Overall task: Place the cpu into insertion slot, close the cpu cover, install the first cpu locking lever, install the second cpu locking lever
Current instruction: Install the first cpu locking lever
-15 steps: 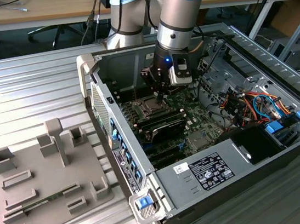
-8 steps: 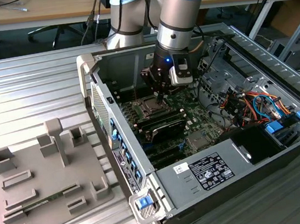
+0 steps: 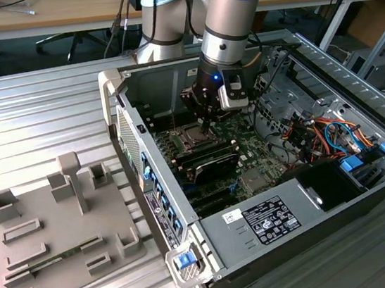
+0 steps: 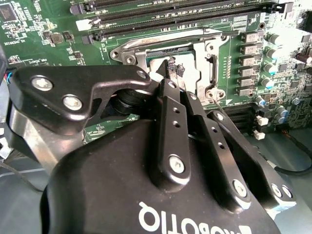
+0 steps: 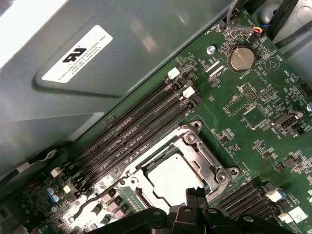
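The cpu (image 5: 168, 179) lies flat in its socket on the green motherboard, silvery top up. The cpu cover (image 5: 214, 168) lies down over it as a silvery frame around the chip; its frame (image 4: 202, 73) is also seen in the second wrist view. A thin wire lever (image 4: 165, 39) runs along one edge of the socket. My gripper (image 5: 196, 194) is shut, its black fingertips (image 4: 169, 66) together just above the cover's near edge, with nothing seen between them. In the exterior view the gripper (image 3: 205, 123) hangs directly over the socket (image 3: 191, 137) inside the open computer case.
Rows of dark memory slots (image 5: 141, 126) run beside the socket. The case's metal wall (image 5: 122, 58) rises close behind them. Bundled cables (image 3: 318, 131) and a power supply (image 3: 266, 219) fill the case on the exterior view's right. A grey fixture plate (image 3: 55, 233) lies outside on the left.
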{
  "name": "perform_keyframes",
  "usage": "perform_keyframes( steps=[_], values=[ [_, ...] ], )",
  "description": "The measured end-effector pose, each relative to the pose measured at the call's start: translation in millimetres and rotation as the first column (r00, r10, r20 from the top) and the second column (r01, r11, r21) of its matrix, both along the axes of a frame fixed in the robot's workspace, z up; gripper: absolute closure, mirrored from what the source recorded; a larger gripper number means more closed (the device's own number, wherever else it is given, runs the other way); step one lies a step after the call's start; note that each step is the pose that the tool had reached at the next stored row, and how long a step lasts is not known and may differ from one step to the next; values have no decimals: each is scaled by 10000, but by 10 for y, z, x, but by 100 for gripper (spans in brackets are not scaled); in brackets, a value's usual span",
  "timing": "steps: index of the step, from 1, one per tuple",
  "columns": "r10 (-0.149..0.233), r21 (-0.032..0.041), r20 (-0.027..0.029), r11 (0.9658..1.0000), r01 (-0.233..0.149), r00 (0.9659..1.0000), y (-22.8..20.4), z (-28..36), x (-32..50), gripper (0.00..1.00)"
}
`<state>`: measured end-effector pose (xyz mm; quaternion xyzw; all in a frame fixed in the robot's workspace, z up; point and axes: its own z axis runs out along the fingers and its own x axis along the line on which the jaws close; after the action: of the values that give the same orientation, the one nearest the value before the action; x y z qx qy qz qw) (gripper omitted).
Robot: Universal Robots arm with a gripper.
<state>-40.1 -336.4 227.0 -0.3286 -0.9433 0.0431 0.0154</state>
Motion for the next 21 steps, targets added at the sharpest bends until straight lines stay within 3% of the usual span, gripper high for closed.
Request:
perform_keyframes(
  steps=[21],
  values=[
    [512, 0, 0, 9987, -512, 9987, 0, 0, 0, 89]
  ],
)
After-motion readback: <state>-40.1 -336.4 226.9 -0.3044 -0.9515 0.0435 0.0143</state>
